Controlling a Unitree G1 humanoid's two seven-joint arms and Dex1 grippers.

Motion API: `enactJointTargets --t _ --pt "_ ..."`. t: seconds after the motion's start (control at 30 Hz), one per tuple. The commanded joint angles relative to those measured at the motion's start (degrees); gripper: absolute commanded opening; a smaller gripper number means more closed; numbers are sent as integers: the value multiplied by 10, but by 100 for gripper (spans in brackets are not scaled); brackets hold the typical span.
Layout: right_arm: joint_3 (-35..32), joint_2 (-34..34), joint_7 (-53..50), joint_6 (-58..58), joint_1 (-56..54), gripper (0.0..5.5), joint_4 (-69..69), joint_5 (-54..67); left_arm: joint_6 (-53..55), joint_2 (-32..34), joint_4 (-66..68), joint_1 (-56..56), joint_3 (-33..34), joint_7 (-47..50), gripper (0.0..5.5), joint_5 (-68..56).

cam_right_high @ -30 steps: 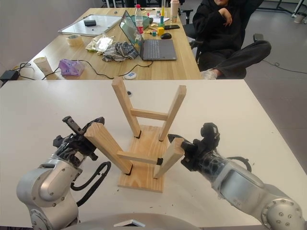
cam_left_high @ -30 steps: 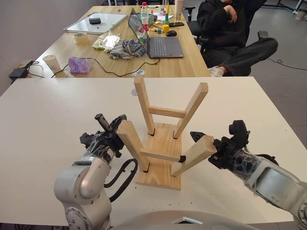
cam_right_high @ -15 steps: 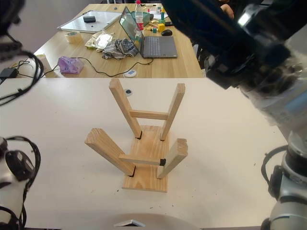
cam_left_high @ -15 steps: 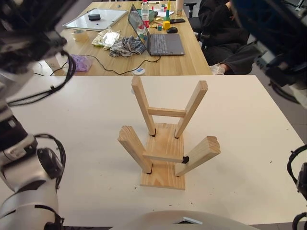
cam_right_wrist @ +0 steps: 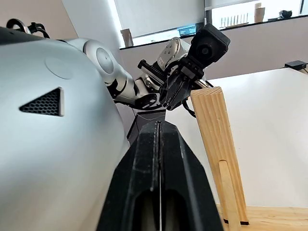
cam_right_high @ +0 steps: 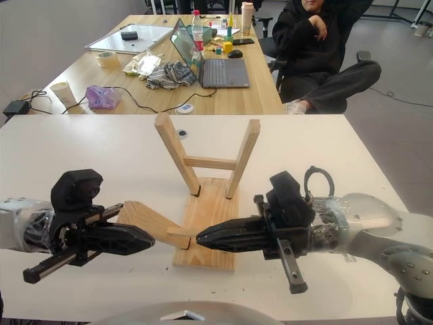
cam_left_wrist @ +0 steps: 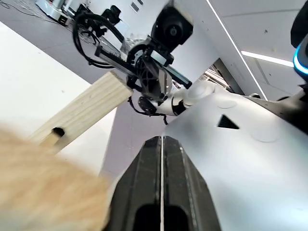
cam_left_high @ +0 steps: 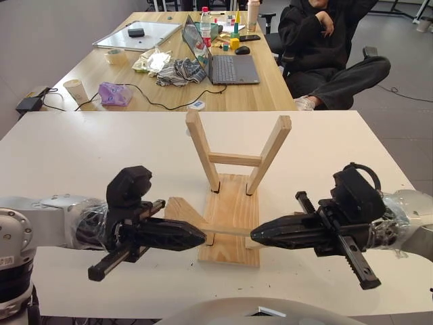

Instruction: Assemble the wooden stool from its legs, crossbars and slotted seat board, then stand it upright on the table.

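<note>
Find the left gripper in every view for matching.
Left eye view: left gripper low left, pointing inward.
Right eye view: it is likewise low left.
Left wrist view: it sits close up, fingers shut.
Right wrist view: it is far off, by a wooden leg.
Shared landmark: the right gripper, facing it tip to tip.

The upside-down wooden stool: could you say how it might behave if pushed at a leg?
The stool probably resists tipping: its seat board lies flat on the table. Being wood, it looks stiff, yet slotted legs may loosen. It would likely slide on that smooth surface.
</note>
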Motion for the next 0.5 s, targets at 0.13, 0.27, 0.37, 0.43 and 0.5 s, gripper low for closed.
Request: enactJointTargets --t 0.13,0.27,0.37,0.43,0.5 --pt "-45 4 -175 -26 -177 0 176 226 -128 -8 111 -76 63 22 3 -44" --pt "-70 20 -225 -48 -272 0 390 143 -146 0 120 -75 51 78 3 2" --pt "7 37 -165 -66 -269 51 433 -55 -186 -20 113 -98 3 121 0 154" --pt "50 48 -100 -84 -265 84 446 -156 -212 -30 122 -105 -14 120 0 231" --pt "71 60 -40 -90 -267 112 475 -215 -231 -48 135 -113 -23 124 0 279"
